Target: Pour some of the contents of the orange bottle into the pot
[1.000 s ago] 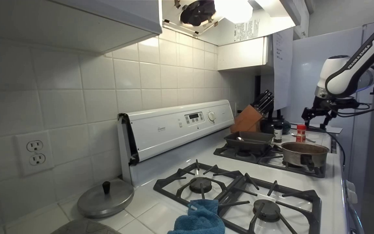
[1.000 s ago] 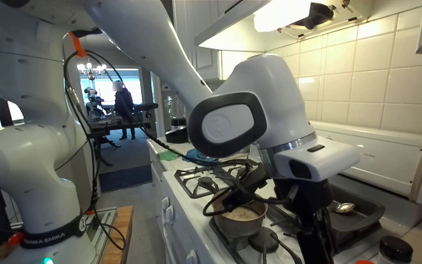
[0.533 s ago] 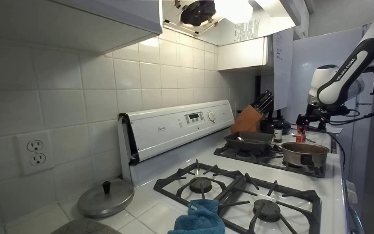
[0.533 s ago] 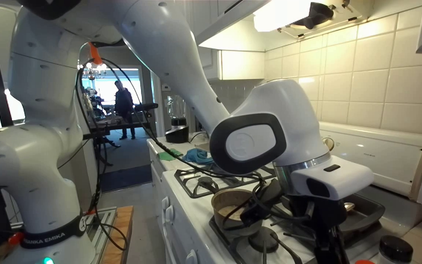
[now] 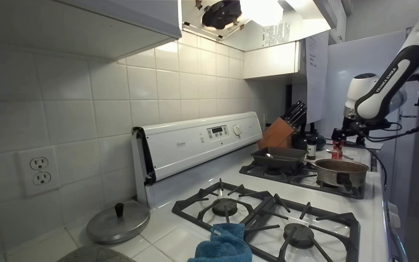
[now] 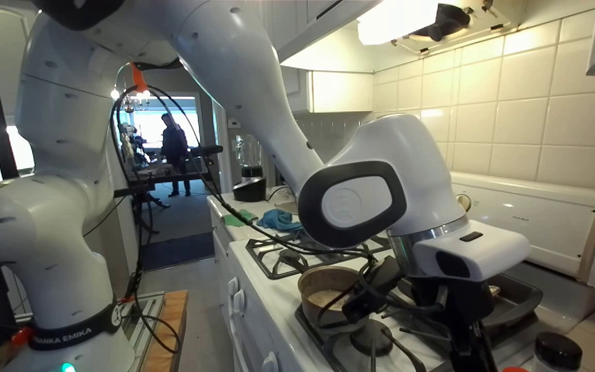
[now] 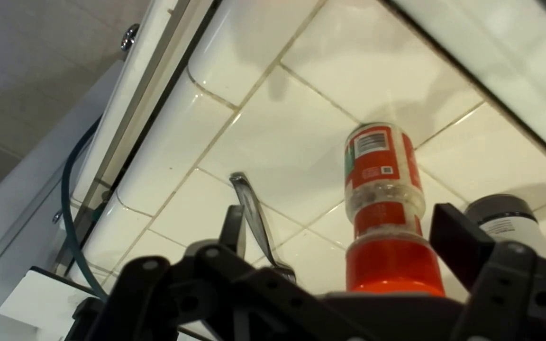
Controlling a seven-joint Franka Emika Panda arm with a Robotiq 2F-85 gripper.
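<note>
The orange bottle (image 7: 382, 161), with red label and orange-red cap, stands upright on the white tiled counter. It also shows in an exterior view (image 5: 336, 153), its top partly covered by a finger. In an exterior view only a sliver of its cap (image 6: 514, 369) shows at the bottom edge. My gripper (image 7: 341, 232) is open, with fingers on either side of the bottle, which is nearer the right finger in the wrist view. I see gaps on both sides. The brownish pot (image 5: 329, 176) sits on a burner beside the bottle; pale contents show inside it in an exterior view (image 6: 310, 310).
A small dark-capped bottle (image 7: 510, 220) stands close to the right finger. A metal utensil (image 7: 254, 213) lies by the left finger. A dark pan (image 5: 278, 160) with a spoon sits on the stove. A knife block (image 5: 276, 134) stands behind. A lid (image 5: 118, 225) and blue towel (image 5: 224, 245) lie nearer.
The arm has moved lower and toward the bottle, bringing the gripper over and around it. In the last half second it has moved only slightly. Bottle and pot have not moved.
</note>
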